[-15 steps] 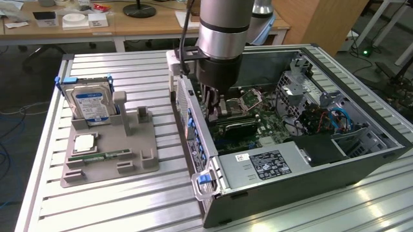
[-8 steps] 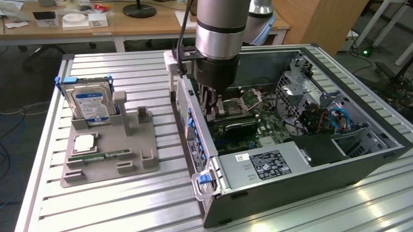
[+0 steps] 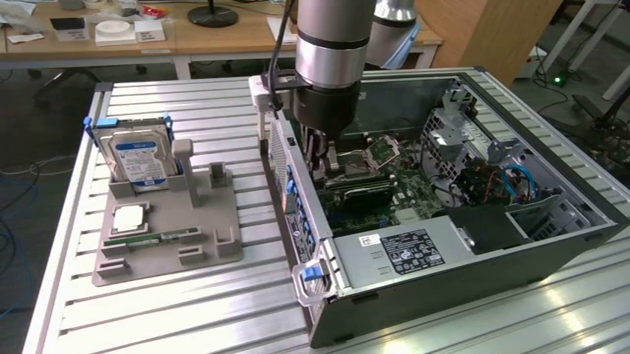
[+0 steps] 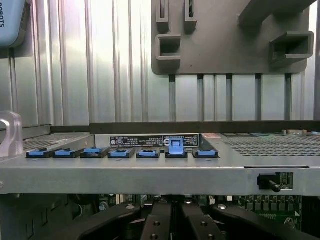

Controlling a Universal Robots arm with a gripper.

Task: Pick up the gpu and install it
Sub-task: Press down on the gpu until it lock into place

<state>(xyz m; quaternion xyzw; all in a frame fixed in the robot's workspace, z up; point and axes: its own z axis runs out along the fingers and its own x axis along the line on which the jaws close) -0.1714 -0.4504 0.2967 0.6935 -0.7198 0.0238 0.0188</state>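
Gpu (image 3: pixel 356 193) — black card just below pincer (image 3: pixel 323 171) | pincer closed, inside computer case (image 3: pixel 462 269) | risk — tilted card may miss its slot.

A robot arm (image 3: pixel 333 40) of smooth grey cylindrical segments, ringed by a polished silver band, with a thin dark cable alongside. Below sits a black gripper (image 3: pixel 320 151) (its black linkage bars carry small round screws).
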